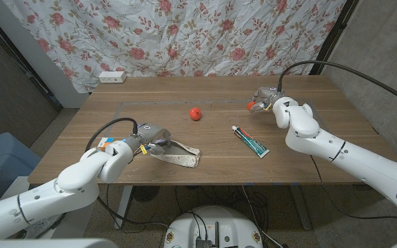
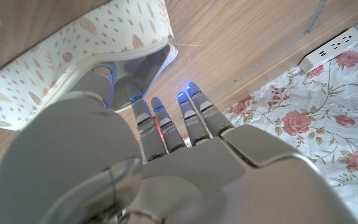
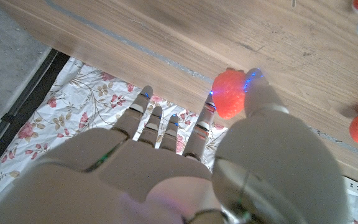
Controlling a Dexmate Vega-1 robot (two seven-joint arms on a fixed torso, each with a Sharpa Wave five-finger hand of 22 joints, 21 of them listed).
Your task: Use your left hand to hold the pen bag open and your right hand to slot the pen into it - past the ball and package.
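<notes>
The left hand (image 1: 149, 138) holds the soft, floppy pen bag (image 1: 178, 155) by its mouth. The right hand (image 1: 266, 98) pinches a light, stiff pen topped with a strawberry (image 3: 230, 94); grip the stem

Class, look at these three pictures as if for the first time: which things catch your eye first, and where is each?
The floral curtain behind the wooden table stands out first. Next comes the small red ball near the table's middle, with the toothpaste-like package to its right. At the left, the left hand grips the patterned pen bag; far right, the right hand pinches a red strawberry-like object.
</notes>
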